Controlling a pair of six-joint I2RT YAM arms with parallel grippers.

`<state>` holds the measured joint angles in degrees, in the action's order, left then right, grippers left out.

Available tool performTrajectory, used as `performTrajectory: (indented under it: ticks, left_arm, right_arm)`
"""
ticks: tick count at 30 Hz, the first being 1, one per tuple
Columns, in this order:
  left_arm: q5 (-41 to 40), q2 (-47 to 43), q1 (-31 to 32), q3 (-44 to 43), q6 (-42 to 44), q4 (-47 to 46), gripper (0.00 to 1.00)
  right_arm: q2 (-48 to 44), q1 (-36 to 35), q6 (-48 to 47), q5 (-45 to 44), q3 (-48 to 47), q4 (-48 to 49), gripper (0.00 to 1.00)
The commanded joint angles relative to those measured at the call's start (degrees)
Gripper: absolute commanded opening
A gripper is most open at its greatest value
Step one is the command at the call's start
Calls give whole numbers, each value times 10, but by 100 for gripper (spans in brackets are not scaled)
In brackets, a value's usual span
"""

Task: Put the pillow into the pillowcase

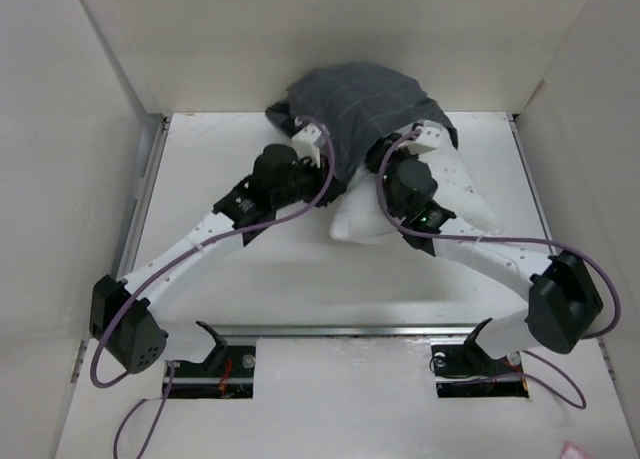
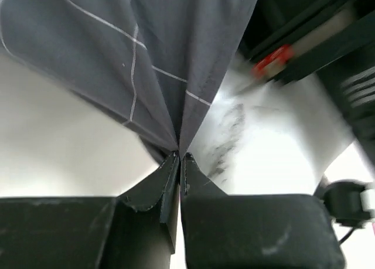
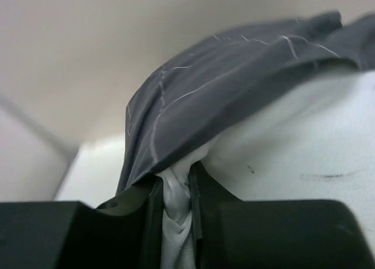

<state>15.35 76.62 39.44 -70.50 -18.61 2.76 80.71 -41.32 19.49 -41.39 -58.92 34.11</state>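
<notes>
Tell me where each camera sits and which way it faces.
Top external: fixed above and behind the bases, looking down at the table; both arms reach to the pillowcase covering the far end of the pillow.
Left wrist: on the left arm, looking along the left pincer, shut on a pillowcase fold.
Right wrist: on the right arm, looking along the right pincer, pale pillow cloth between its fingers.
Both wrist views share the pillowcase lying over the pillow.
</notes>
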Motion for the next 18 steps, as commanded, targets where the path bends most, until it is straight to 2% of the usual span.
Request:
performTrajectory:
  ticks: [1,2,3,4,7,8,9,11,12,14,16,18]
  left_arm:
    - [3,-58,7,126,-87,-39,0]
    - [-4,-58,2,152,-97,-39,0]
    - [-4,-64,2,193,-102,-39,1]
    - [-4,-64,2,210,-107,-45,12]
    - [-4,-59,-13,233,-107,-18,34]
    - [-4,-59,-13,233,-102,-6,47]
    - [-11,-59,-13,226,-93,8,54]
    - [-11,-71,-13,215,-79,36,61]
    - [-11,-76,-13,215,-74,46,69]
    - [-29,-96,-18,189,-63,82,75]
    - [-41,-110,-18,159,-55,104,100]
    - [-63,-122,-18,137,-30,116,100]
  right_arm:
    - [51,-4,63,221,51,8,25]
    - [77,-4,70,249,58,8,39]
    - [88,-4,76,272,58,8,41]
    - [99,1,83,315,64,8,45]
    - [119,1,83,367,51,-11,61]
    - [119,1,83,393,43,-19,65]
    - [119,1,74,405,43,-26,71]
    - [102,1,74,422,38,-68,76]
    - [91,1,67,422,31,-88,78]
    - [44,1,61,412,31,-155,79]
    - [-17,1,61,365,31,-210,87]
    - [-58,1,32,300,31,-273,99]
